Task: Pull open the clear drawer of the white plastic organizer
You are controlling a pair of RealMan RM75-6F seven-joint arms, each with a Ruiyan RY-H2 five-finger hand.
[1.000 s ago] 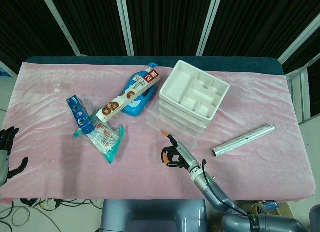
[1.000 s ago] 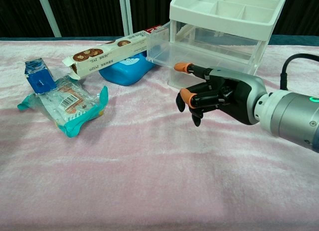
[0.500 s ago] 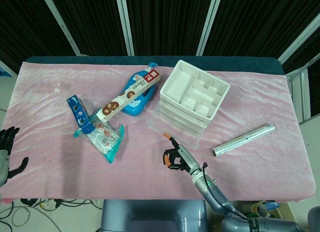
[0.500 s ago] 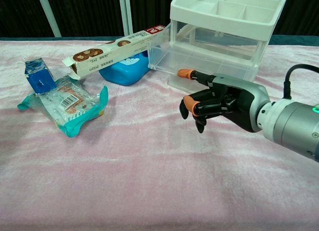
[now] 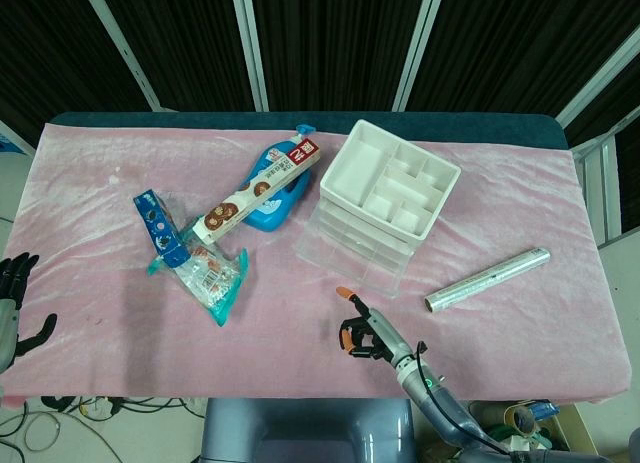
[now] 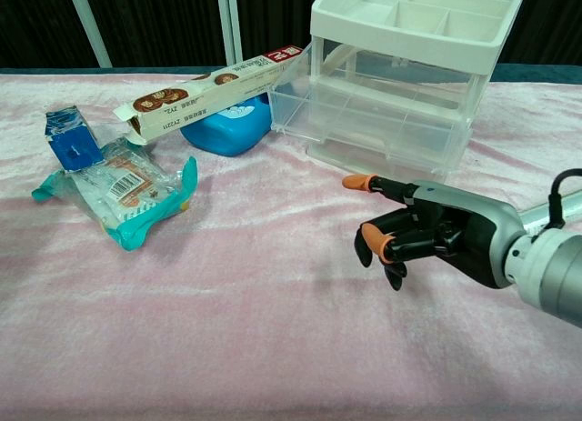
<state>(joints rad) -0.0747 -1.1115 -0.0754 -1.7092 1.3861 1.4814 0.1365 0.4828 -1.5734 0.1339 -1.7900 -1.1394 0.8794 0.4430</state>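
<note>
From above, in the head view, the white plastic organizer (image 5: 385,205) stands right of centre on the pink-covered table (image 5: 110,328), turned at an angle, with its clear drawer (image 5: 345,251) already jutting out of the lower front toward the near edge. The right robot hand (image 5: 363,331) hangs near that edge, apart from the drawer, holding nothing, one finger extended and the rest curled in. The left robot hand (image 5: 14,308) rests off the table's far left side, fingers apart and empty. A biscuit box (image 5: 258,187) lies over a blue pouch (image 5: 272,205) just left of the organizer, a snack packet (image 5: 205,274) sits further left, and a silver tube (image 5: 487,279) lies to the organizer's right. From the chest view, the drawer (image 6: 364,121) reads as thin, stiff, light plastic, probably smooth and slippery, so the whole organizer (image 6: 418,21) could slide if tugged; the front lip looks the best place to hook a fingertip. The right robot hand (image 6: 414,239) floats in front of and below it, not touching. Bare cloth in front of the drawer leaves room to draw straight back, though the biscuit box (image 6: 214,89) nearly meets the drawer's left corner.
</note>
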